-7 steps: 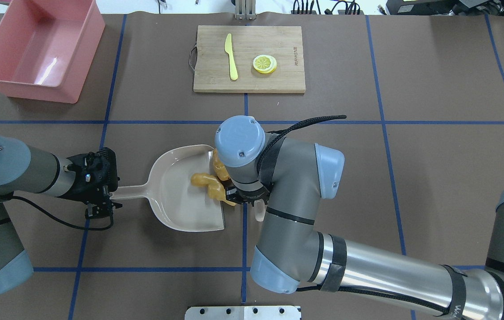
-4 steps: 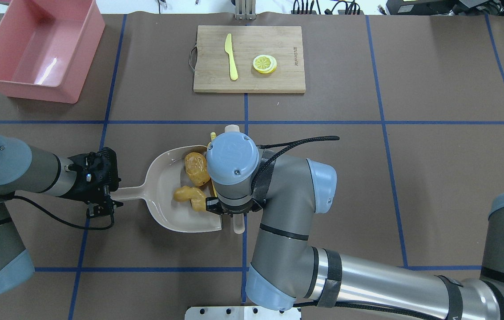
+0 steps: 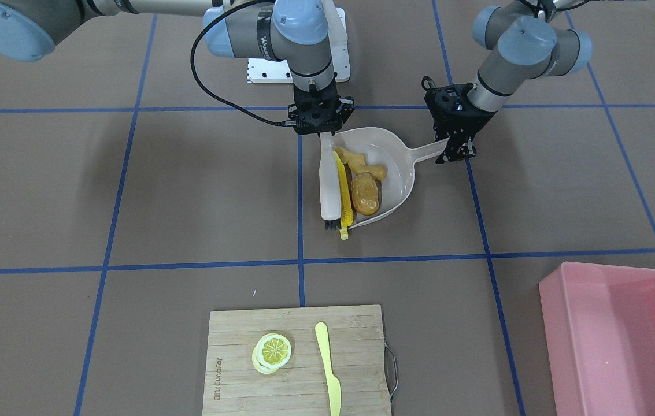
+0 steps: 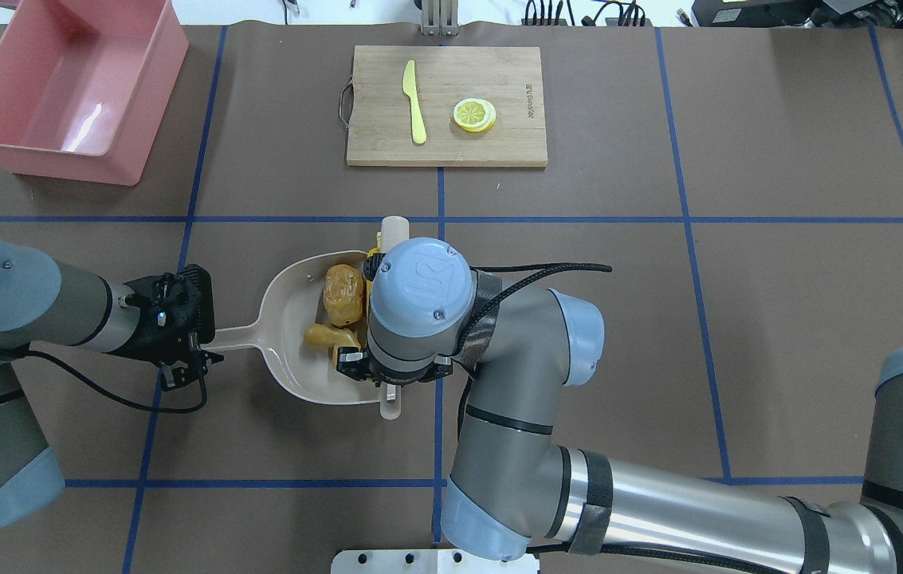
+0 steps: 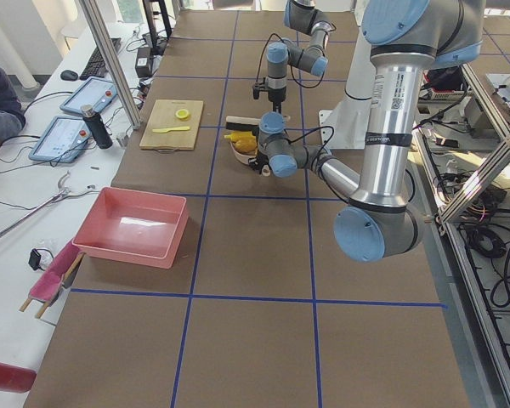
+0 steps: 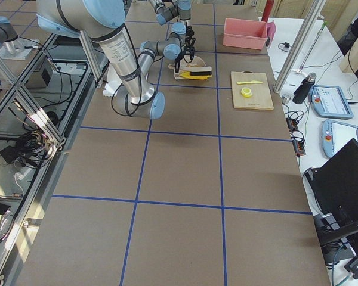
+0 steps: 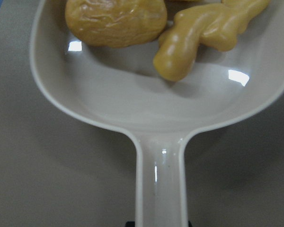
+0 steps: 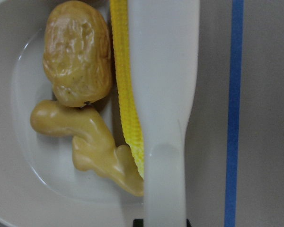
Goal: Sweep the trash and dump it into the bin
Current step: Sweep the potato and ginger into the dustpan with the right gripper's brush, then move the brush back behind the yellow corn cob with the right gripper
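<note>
The beige dustpan (image 4: 288, 339) lies mid-table. My left gripper (image 4: 194, 348) is shut on its handle (image 7: 161, 189). My right gripper (image 3: 320, 128) is shut on a white brush (image 3: 329, 185) that lies along the pan's open mouth. The brown potato (image 4: 343, 293) and tan ginger root (image 4: 322, 336) sit inside the pan, as the left wrist view shows for the potato (image 7: 116, 21) and ginger (image 7: 203, 35). The yellow corn cob (image 8: 128, 94) is pressed between the brush (image 8: 163, 94) and the potato (image 8: 75, 52); its end (image 3: 343, 231) pokes past the pan's rim. The pink bin (image 4: 68, 80) stands empty at the far left.
A wooden cutting board (image 4: 499, 72) at the far middle carries a yellow-green knife (image 4: 414, 100) and a lemon slice (image 4: 475, 114). The right arm's wrist (image 4: 419, 299) hangs over the pan's mouth. Blue tape lines cross the brown table.
My right gripper swung the brush square against the pan's mouth and pushed the trash leftward, deeper in. The potato came out from under the arm. The pan shifted slightly left.
</note>
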`<state>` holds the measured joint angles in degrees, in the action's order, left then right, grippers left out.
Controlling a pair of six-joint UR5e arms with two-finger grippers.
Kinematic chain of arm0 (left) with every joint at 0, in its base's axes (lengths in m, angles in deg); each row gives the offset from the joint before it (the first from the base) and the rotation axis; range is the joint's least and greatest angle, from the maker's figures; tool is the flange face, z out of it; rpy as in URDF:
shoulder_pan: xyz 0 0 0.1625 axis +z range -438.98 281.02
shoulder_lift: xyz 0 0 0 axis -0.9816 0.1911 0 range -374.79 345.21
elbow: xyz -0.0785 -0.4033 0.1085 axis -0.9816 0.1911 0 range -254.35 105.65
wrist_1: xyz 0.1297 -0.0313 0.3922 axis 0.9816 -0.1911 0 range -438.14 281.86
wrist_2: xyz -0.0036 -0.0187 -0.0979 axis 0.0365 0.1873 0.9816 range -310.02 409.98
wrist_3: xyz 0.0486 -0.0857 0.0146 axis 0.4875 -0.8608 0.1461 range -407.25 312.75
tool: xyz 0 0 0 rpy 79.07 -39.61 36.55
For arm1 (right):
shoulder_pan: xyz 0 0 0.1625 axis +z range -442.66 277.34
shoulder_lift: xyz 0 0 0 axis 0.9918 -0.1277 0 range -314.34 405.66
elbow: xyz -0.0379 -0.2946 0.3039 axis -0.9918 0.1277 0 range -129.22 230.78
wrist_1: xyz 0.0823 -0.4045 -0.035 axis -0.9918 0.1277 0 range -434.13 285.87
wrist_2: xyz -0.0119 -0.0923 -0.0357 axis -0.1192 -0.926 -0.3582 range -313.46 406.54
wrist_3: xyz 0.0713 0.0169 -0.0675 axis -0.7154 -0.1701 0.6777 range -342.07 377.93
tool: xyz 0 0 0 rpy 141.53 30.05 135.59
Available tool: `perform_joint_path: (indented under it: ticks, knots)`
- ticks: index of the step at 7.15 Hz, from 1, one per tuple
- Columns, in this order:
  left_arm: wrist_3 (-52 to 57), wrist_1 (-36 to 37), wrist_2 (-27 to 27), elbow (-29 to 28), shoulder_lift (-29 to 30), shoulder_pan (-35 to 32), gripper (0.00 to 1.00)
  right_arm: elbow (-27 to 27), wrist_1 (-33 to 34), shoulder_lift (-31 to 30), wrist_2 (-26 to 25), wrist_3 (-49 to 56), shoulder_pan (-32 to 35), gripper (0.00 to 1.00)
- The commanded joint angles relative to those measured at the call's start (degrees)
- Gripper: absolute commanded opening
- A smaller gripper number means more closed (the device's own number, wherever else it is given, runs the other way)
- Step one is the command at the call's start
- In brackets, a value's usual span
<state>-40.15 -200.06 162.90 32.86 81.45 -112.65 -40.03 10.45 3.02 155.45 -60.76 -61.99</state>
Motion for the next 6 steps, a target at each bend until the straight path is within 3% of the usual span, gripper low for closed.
perform_joint_path:
  ticks: [1,2,3,4,6]
  knots:
    - [0.02,0.02,0.1,0.02,0.17,-0.08,0.0,-0.15,-6.52,-0.42,2.35,-4.89,0.77,0.0]
    - [-0.07,-0.06,0.1,0.02,0.26,-0.08,0.0,-0.67,-3.67,-0.25,7.85,-3.94,4.0,0.0]
    - [-0.07,-0.15,-0.07,0.02,0.26,0.0,0.0,-4.68,4.02,-0.6,9.47,0.42,6.64,0.0]
    - [-0.07,-0.33,-0.16,0.02,0.26,0.0,0.0,-8.98,12.1,-1.82,9.49,6.64,7.71,0.0]
    - [0.02,-0.42,-0.33,-0.25,0.26,0.0,0.0,-9.47,23.55,-3.14,5.65,19.73,8.51,0.0]
